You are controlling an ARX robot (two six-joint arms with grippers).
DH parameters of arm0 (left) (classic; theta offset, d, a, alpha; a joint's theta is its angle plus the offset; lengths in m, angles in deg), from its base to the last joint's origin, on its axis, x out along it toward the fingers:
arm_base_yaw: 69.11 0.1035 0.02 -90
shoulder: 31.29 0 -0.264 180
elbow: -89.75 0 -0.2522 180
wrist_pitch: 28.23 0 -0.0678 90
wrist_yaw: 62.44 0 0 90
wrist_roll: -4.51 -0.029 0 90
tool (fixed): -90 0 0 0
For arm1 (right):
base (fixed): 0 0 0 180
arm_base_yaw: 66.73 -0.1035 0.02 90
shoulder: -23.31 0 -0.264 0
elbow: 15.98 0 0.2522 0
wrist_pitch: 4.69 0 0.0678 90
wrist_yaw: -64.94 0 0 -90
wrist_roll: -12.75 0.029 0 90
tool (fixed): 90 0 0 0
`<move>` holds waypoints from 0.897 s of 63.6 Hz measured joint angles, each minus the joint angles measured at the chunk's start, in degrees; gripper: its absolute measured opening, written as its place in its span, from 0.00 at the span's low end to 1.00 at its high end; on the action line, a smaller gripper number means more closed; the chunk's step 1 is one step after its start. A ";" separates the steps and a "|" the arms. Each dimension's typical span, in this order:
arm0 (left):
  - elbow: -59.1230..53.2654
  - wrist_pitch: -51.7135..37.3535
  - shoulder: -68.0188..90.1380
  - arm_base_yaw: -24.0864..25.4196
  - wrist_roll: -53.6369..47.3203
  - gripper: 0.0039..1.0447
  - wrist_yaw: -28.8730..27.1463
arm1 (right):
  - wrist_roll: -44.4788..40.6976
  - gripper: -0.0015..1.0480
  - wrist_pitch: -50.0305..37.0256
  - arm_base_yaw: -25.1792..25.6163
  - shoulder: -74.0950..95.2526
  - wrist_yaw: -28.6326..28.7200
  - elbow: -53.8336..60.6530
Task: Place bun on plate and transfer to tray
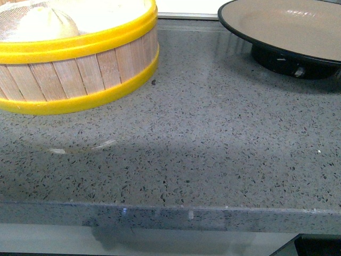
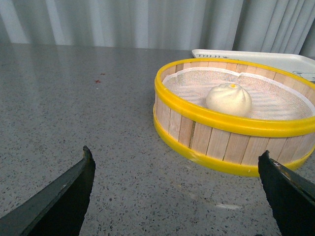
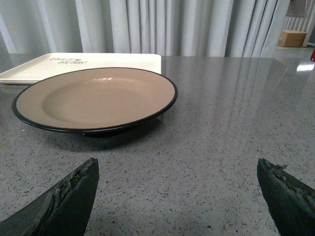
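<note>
Left fingers (image 2: 59, 196) and right fingers (image 3: 64, 201) both spread wide, holding nothing. Nothing done yet: bun (image 2: 229, 99) sits in steamer basket (image 2: 197, 135) ahead of my left fingers; plate (image 3: 93, 98) bare ahead of right, tray (image 3: 123, 60) beyond it.

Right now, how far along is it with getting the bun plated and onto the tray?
Nothing looks done yet. The bun sits in the steamer basket; the plate is bare on the counter, off the tray. Nothing is in hand: the left gripper and right gripper are open and empty. Left: lift the bun, set it on the plate, carry both to the tray.
</note>
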 joint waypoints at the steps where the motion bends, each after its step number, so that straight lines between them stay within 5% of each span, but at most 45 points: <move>1: 0.00 0.00 0.00 0.00 0.00 0.94 0.00 | 0.00 0.91 0.00 0.00 0.00 0.00 0.00; 57: 0.00 0.00 0.00 0.00 0.00 0.94 0.00 | 0.00 0.91 0.00 0.00 0.00 0.00 0.00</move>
